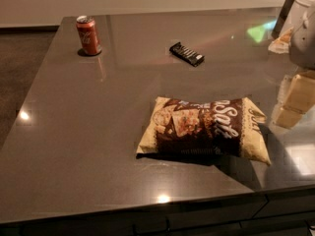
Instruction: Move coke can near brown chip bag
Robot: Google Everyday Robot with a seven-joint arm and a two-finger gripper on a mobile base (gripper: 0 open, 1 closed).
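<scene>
A: Three loose items on the dark glossy counter. Listing, please.

B: Item one: coke can. Red, silver top, upright. Far left corner of the counter, close to the back edge. Standing clear of the other two items.

A: Item two?

B: Item two: brown chip bag. Puffy, lying flat, white "Salt" lettering facing up, tan crimped ends at left and right. Placed toward the front, right of centre. Well apart from the can, diagonally across the counter.

A: And between them?

B: Item three: black candy bar. Flat, wrapped, set askew. Behind the bag, right of the can, touching neither.

A: Robot entry?

B: One gripper. White, at the far right edge, partly cut off by the frame, raised over the back right corner of the counter. Fingers spread. Well apart from the can, with the candy bar lying in the stretch between.

A: Anything further to log?

B: Several tan blocky shapes at the right edge, the gripper's own fingers. Also a few bright light spots on the counter surface.
</scene>
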